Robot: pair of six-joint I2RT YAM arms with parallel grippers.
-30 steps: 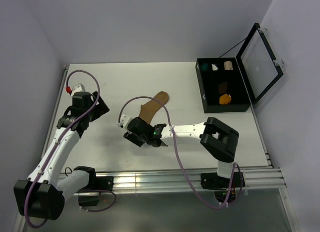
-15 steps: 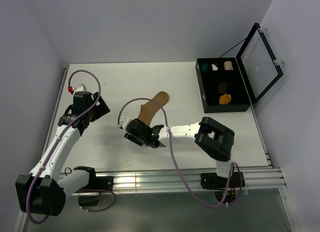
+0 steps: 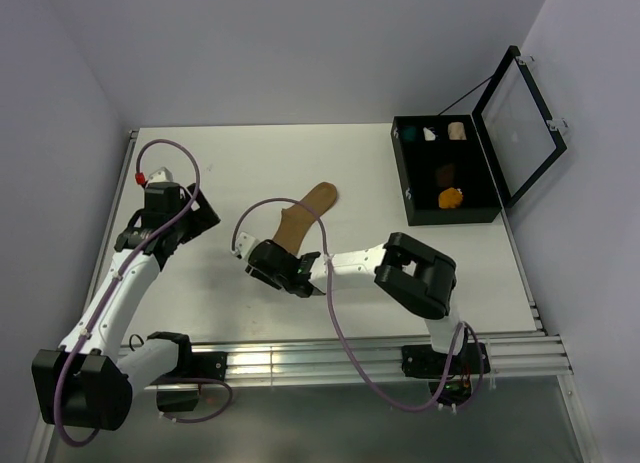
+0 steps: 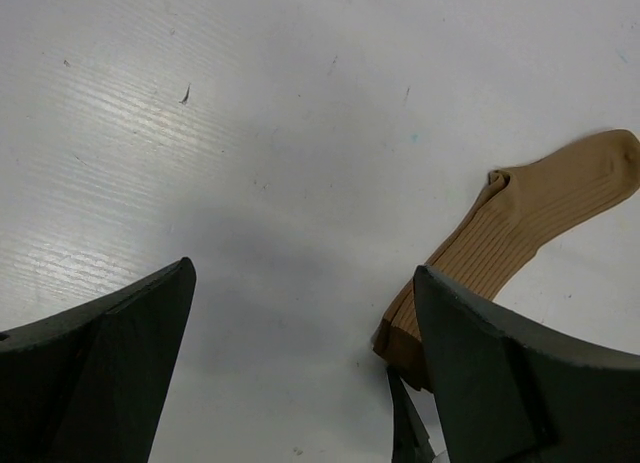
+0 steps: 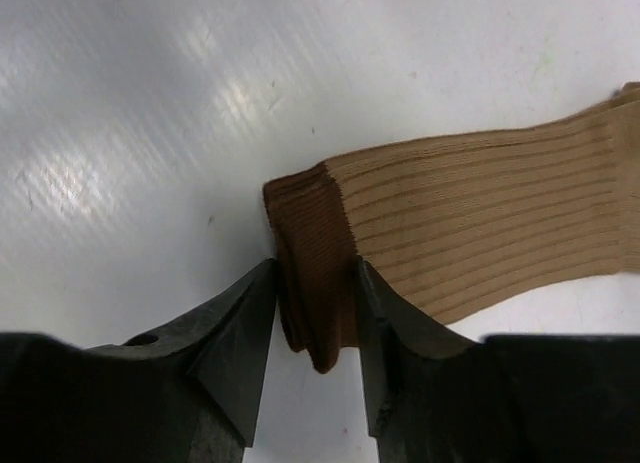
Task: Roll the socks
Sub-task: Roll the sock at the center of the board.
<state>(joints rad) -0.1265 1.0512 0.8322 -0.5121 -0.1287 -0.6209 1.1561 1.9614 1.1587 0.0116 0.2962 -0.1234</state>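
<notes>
**Table** (image 3: 250, 163): white, with both arms mounted at its near edge.

**Tan sock** (image 3: 306, 209): one ribbed sock lying flat near mid-table. The toe points to the far side and the darker cuff end faces the arms. It also shows in the left wrist view (image 4: 520, 223) and the right wrist view (image 5: 480, 223).

**Right gripper** (image 3: 283, 251): low over the table at the sock's cuff. In its own camera (image 5: 315, 303) the two fingers are closing around the folded cuff edge, one on each side, not yet pinching it.

**Left gripper** (image 3: 195, 215): on the left part of the table, well apart from the sock. Its jaws are spread wide (image 4: 300, 273) and hold nothing, with bare table between them.

**Black case** (image 3: 398, 173): at the far right of the table, divided into compartments, with its glazed lid (image 3: 515, 123) standing open.

- Far row: teal bundle (image 3: 408, 134), white bundle (image 3: 429, 134), cream bundle (image 3: 457, 130).
- Nearer compartments: dark brown sock (image 3: 446, 172) and orange sock (image 3: 450, 197). Both look like compact lumps, possibly rolled, but they are too small in the view to be sure.
</notes>
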